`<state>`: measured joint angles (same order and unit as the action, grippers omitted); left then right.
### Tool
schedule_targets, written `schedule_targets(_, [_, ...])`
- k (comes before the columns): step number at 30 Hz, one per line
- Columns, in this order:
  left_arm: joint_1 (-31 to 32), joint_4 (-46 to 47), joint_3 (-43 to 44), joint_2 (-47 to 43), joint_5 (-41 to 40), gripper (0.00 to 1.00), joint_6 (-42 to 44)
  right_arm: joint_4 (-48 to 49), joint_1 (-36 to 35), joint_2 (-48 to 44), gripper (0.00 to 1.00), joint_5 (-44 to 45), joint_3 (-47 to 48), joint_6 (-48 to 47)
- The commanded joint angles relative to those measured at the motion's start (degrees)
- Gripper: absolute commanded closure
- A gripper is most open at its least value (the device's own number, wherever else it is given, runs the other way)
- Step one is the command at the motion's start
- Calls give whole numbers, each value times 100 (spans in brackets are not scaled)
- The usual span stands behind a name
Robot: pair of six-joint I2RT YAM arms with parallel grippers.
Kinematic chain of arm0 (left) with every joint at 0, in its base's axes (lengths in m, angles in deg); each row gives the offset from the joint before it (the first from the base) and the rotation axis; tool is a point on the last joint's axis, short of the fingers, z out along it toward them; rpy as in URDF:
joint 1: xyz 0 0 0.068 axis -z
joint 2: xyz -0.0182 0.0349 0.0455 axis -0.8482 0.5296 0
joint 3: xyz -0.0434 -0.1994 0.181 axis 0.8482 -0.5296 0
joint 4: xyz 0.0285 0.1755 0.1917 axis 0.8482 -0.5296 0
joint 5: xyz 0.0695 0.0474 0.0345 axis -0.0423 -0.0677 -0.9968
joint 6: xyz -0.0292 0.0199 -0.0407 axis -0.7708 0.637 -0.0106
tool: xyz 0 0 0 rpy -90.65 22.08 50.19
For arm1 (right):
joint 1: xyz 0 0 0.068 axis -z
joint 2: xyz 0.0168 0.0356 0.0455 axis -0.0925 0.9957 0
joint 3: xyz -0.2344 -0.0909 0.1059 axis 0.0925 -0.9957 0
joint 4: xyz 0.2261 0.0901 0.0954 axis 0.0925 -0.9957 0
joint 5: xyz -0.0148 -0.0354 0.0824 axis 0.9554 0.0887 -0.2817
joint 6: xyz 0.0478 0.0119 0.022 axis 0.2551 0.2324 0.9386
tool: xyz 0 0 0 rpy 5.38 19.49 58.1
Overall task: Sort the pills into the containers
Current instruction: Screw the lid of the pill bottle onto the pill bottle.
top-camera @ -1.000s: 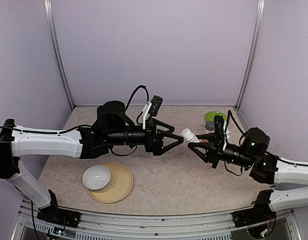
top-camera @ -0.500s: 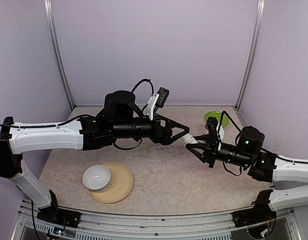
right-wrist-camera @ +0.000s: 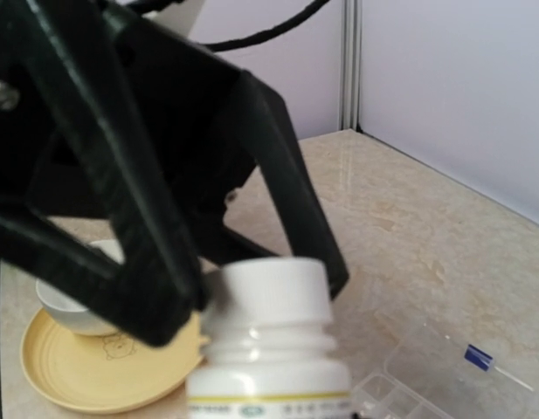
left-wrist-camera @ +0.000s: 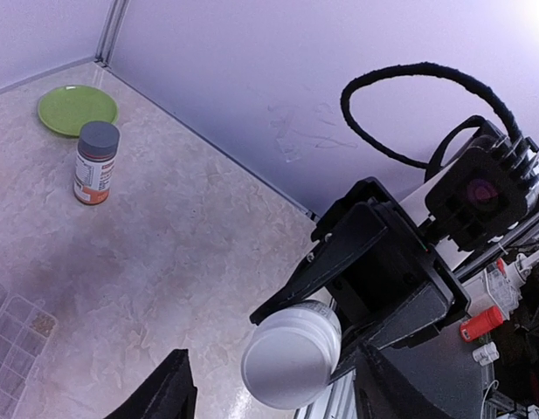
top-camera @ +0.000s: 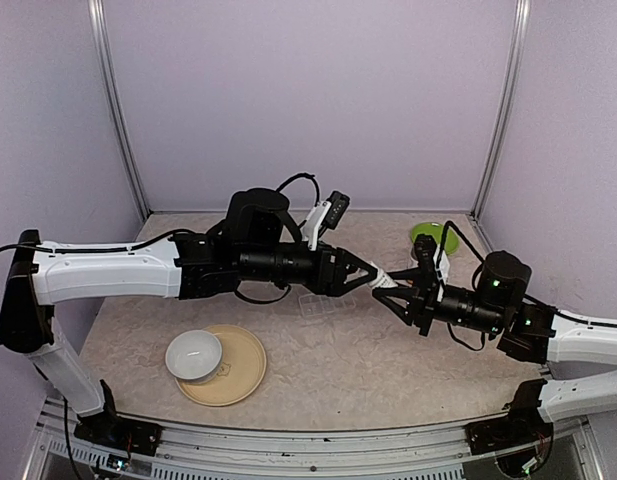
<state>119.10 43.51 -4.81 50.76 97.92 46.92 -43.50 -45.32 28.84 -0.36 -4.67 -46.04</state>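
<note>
My right gripper (top-camera: pixel 395 289) is shut on the body of a small white bottle (right-wrist-camera: pixel 271 371), held above the table with its white cap (left-wrist-camera: pixel 291 356) pointing at the left arm. My left gripper (top-camera: pixel 374 279) is open, one finger (left-wrist-camera: pixel 162 393) on each side of the cap. The left wrist view shows a gap on the cap's left side. The containers are the compartments of a clear pill box (top-camera: pixel 321 304) lying on the table under the left gripper. No pills can be seen in the pill box (left-wrist-camera: pixel 9 353).
A grey-capped, orange-labelled bottle (left-wrist-camera: pixel 96 162) stands by a green plate (top-camera: pixel 429 233) at the back right. A white bowl (top-camera: pixel 194 355) rests on a yellow plate (top-camera: pixel 238 368) at the front left. A thin blue-tipped stick (right-wrist-camera: pixel 480 358) lies beside the pill box.
The left arm has reached to the right until its fingers straddle the bottle cap, and the jaws have narrowed. The right gripper has brought the bottle slightly left and lower.
</note>
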Motion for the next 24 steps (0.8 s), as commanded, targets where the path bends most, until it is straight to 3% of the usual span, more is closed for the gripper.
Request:
schedule_targets(1, [-45,168,103,39,268,43,-48,-71,-57,-61,100,-31,104,-58])
schedule_targets(12, [-92,217,100,129,438,60,-83,-58,-59,31,100,-101,104,-67])
schedule_targets(17, [-105,249,96,144,472,76,-101,-72,-60,45,100,-104,103,-75])
schedule_targets(24, [-145,297,89,259,785,82,-302,5,-61,-49,100,-39,-34,-354])
